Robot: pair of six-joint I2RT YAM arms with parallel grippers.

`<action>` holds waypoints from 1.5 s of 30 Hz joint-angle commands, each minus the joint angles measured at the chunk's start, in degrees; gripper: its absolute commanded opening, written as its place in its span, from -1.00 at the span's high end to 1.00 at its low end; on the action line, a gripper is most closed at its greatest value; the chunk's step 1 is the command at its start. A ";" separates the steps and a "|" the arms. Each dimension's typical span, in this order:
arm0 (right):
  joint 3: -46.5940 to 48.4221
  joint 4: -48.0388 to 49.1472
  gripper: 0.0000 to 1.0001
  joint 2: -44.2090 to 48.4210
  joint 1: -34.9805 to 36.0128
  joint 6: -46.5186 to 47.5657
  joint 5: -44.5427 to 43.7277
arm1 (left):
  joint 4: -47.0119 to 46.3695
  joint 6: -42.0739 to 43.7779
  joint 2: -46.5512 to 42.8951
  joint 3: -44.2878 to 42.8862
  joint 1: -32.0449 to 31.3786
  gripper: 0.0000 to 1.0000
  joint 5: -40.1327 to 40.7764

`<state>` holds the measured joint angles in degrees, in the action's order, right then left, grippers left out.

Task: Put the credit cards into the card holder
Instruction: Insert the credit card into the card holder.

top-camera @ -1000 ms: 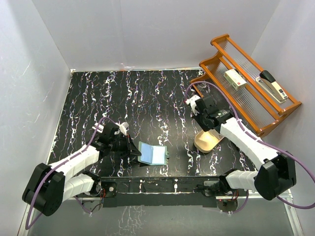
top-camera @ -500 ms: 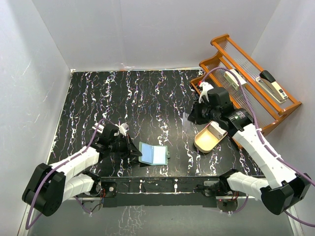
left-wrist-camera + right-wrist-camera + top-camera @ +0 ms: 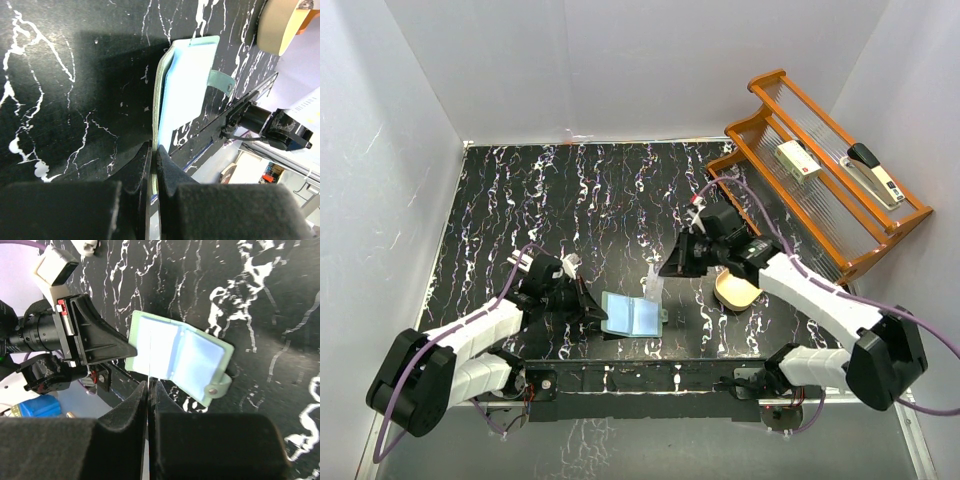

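Note:
The card holder [image 3: 630,315] is a sage-green wallet lying open on the black marbled table, pale blue inside, with its snap tab [image 3: 220,385] at the right. My left gripper [image 3: 595,305] is shut on its left edge, and the left wrist view shows the green cover [image 3: 187,85] pinched between the jaws [image 3: 154,150]. My right gripper [image 3: 670,268] is shut on a thin pale credit card [image 3: 653,284]. The card hangs edge-down just above the open wallet [image 3: 185,357]. In the right wrist view it shows only as a thin line [image 3: 149,371] at the jaw tips [image 3: 151,385].
A tan bowl-like object [image 3: 738,288] sits right of the wallet, under my right forearm. A wooden rack [image 3: 860,235] at the back right holds a stapler [image 3: 875,175] and a small white box [image 3: 798,160]. White walls enclose the table on three sides.
My right arm swung from the tan bowl, up by the rack, then left and down to the wallet with the card. The left arm and wallet stayed still.

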<state>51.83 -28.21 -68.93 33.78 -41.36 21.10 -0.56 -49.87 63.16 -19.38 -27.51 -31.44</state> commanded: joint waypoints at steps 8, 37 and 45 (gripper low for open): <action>-1.96 17.48 1.00 -14.72 10.84 -6.01 -1.98 | 6.42 2.77 -1.97 -1.15 -0.27 0.66 4.72; -0.25 12.22 1.00 -26.41 8.47 6.81 5.67 | 11.10 5.22 5.82 -2.90 -0.65 1.00 9.73; -0.20 13.99 1.00 -28.24 8.46 8.52 6.43 | 11.19 5.32 6.69 -3.12 -0.86 1.00 9.48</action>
<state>50.43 -15.51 -96.14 42.19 -35.55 28.08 7.90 -45.80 68.64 -22.06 -27.88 -23.57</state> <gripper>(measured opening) 0.009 0.014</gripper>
